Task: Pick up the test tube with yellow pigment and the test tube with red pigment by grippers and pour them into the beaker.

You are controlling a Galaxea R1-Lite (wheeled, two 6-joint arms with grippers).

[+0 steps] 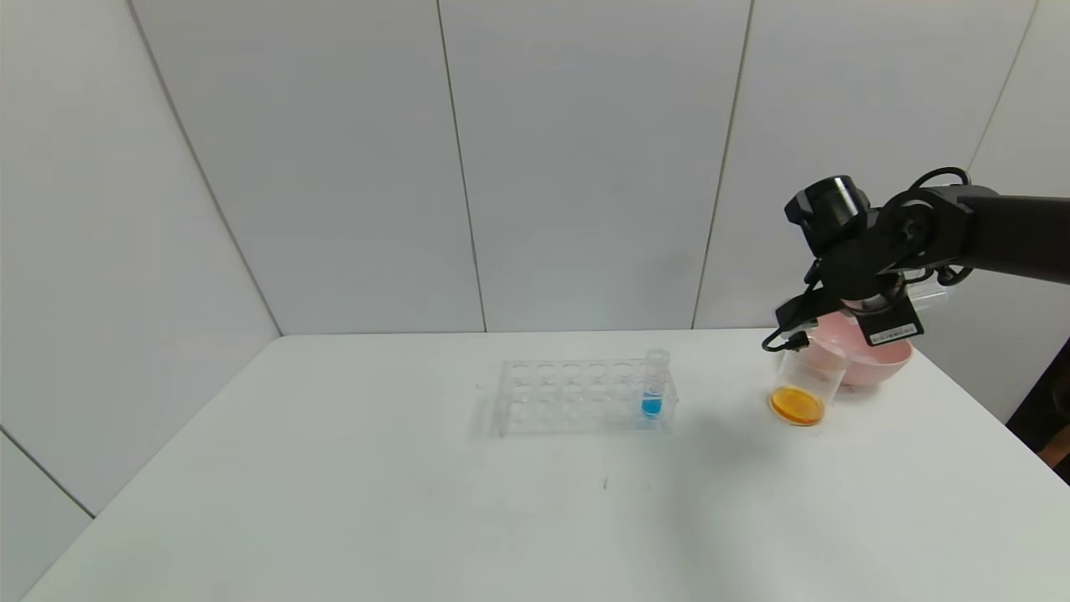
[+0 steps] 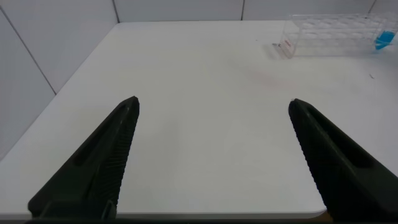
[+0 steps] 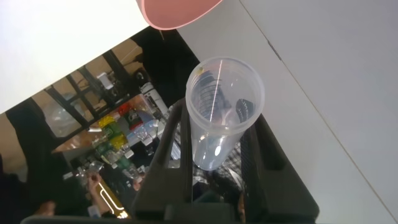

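**Right gripper holds emptied tube over bowl**

Right gripper (image 1: pixel 869 313) fingers clamp a clear, empty test tube (image 3: pixel 219 115) above the pink bowl (image 1: pixel 878 359). Beaker (image 1: pixel 801 391) (orange liquid inside) sits on desk (image 1: pixel 418 502) beside it. Left gripper (image 2: pixel 214 162) fingers wide.

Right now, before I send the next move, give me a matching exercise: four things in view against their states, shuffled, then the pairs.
Things:
1. beaker
2. racked tube
3. held test tube, in the right claw
4. left claw

States:
A. open, over the table
B. looks empty
C. orange liquid at the bottom
D. blue liquid at the bottom

Pairs: 1-C, 2-D, 3-B, 4-A
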